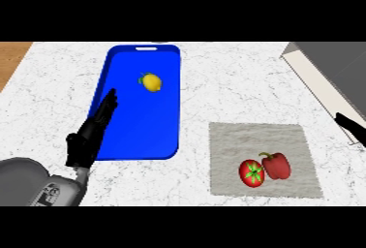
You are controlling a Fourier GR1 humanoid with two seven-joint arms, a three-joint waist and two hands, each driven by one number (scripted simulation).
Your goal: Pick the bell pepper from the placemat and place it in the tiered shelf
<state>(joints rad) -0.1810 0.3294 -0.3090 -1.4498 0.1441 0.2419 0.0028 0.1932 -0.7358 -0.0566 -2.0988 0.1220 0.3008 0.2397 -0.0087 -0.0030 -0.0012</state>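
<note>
Since the bell pepper (277, 165) sits on the placemat (286, 135) at about four o'clock in my view, touching the tomato (251, 173) on its left, I judge the task barely begun. Nothing grasped yet. My left hand (91, 133) rests at eight o'clock against the left edge of the blue tray (136, 135), fingers straight, holding nothing. A lemon (151, 82) lies on the tray toward twelve o'clock. My right hand (352, 127) shows only as a dark sliver at three o'clock; I cannot tell its state. The grey structure (328, 72) at two o'clock is probably the tiered shelf. Left to do: reach, grasp, lift, carry, place.
</note>
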